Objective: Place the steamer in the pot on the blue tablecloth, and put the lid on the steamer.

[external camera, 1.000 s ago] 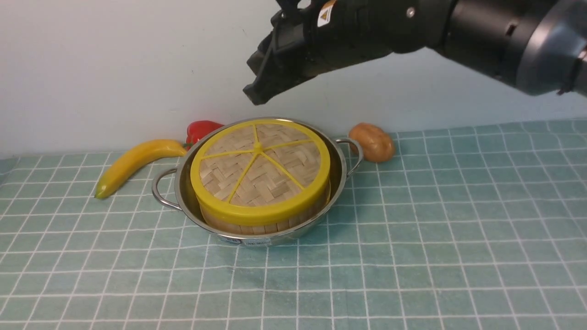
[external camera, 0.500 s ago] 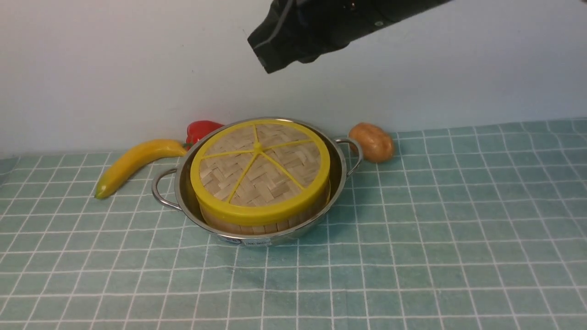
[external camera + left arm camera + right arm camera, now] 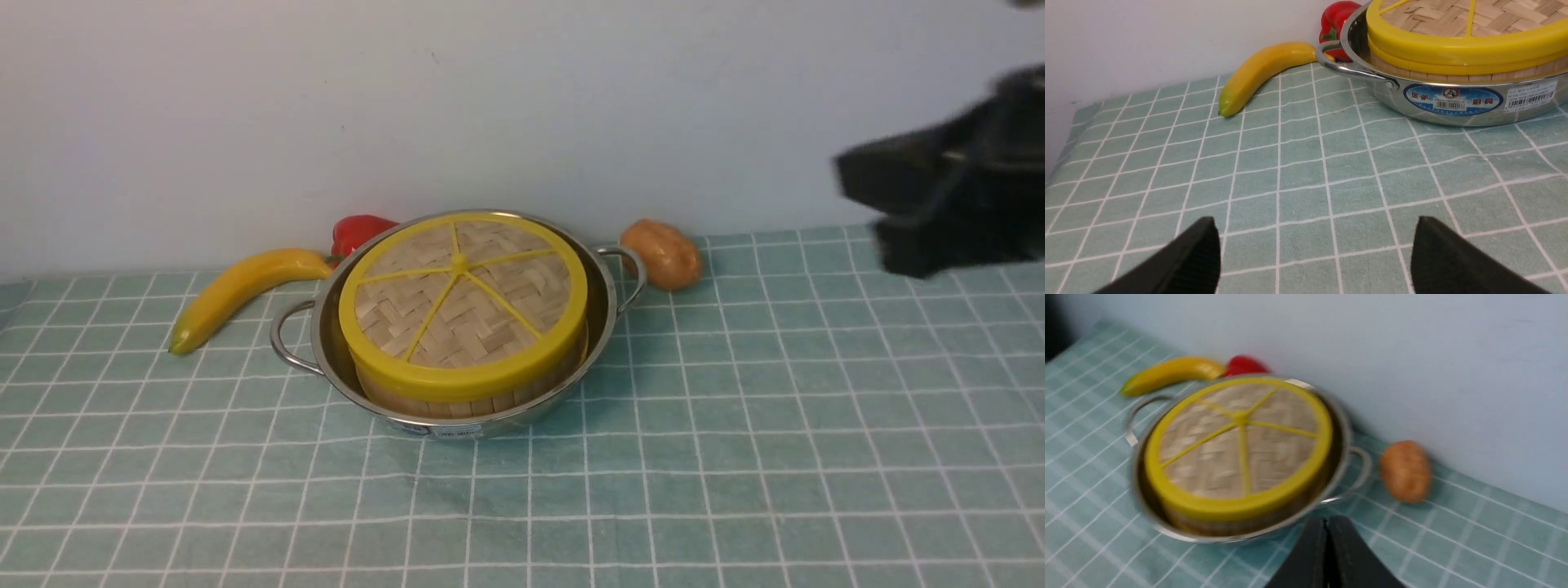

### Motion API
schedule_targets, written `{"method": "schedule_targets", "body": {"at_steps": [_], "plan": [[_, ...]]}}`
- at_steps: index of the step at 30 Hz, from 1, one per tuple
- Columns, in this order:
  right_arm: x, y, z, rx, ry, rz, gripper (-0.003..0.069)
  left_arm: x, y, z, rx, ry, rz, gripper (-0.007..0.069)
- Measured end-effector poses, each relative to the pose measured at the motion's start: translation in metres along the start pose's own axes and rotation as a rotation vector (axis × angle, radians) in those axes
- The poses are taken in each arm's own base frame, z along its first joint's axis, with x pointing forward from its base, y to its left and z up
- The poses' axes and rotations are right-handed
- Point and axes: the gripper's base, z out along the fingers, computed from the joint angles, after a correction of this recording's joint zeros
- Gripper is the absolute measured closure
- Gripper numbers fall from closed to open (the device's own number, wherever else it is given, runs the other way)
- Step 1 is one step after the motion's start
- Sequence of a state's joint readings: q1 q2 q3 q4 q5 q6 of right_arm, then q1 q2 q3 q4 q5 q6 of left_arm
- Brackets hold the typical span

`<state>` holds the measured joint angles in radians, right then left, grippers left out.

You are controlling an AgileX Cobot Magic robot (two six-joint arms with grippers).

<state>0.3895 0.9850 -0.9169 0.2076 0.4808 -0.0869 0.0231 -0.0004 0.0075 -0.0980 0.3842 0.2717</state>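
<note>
Cloth (image 3: 735, 457): steamer (image 3: 457, 398) in pot (image 3: 326, 351), lid (image 3: 461, 304) seated. Banana (image 3: 237, 290) at 9 o'clock. Left gripper (image 3: 1314, 253) apart, right gripper (image 3: 1327, 555) together, both empty. Task appears complete.

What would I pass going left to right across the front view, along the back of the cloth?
banana → red pepper → pot with the lid on top → potato → right gripper, blurred, up off the cloth

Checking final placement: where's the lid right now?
In the front view the lid sits flat on the steamer inside the pot, left of centre near the back wall, between the banana and the potato.
</note>
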Motion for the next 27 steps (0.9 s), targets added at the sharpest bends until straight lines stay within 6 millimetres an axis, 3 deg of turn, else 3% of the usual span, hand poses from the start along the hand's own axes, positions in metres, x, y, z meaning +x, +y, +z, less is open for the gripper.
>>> {"method": "schedule_targets", "body": {"at_steps": [3, 4, 5, 7, 8, 12, 18, 19, 22, 27], "plan": [[0.053, -0.028, -0.059, 0.184, -0.172, 0.061, 0.0633, 0.0, 0.0, 0.0, 0.0, 0.0, 0.0, 0.0046], [0.068, -0.032, -0.068, 0.225, -0.192, 0.066, 0.0631, 0.0, 0.0, 0.0, 0.0, 0.0, 0.0, 0.0046], [0.067, -0.032, -0.072, 0.233, -0.209, 0.065, 0.0631, 0.0, 0.0, 0.0, 0.0, 0.0, 0.0, 0.0046], [0.104, -0.037, -0.092, 0.337, -0.275, 0.08, 0.0623, 0.0, 0.0, 0.0, 0.0, 0.0, 0.0, 0.0046], [0.104, -0.037, -0.094, 0.342, -0.285, 0.079, 0.0623, 0.0, 0.0, 0.0, 0.0, 0.0, 0.0, 0.0046], [0.142, -0.038, -0.099, 0.409, -0.305, 0.071, 0.0613, 0.0, 0.0, 0.0, 0.0, 0.0, 0.0, 0.0046], [0.184, -0.041, -0.089, 0.423, -0.244, 0.055, 0.0594, 0.0, 0.0, 0.0, 0.0, 0.0, 0.0, 0.0046], [0.201, -0.043, -0.084, 0.426, -0.222, 0.057, 0.0587, 0.0, 0.0, 0.0, 0.0, 0.0, 0.0, 0.0046], [0.218, -0.044, -0.081, 0.428, -0.219, 0.059, 0.0578, 0.0, 0.0, 0.0, 0.0, 0.0, 0.0, 0.0046], [0.223, -0.042, -0.084, 0.425, -0.248, 0.054, 0.0558, 0.0, 0.0, 0.0, 0.0, 0.0, 0.0, 0.0046]]}}
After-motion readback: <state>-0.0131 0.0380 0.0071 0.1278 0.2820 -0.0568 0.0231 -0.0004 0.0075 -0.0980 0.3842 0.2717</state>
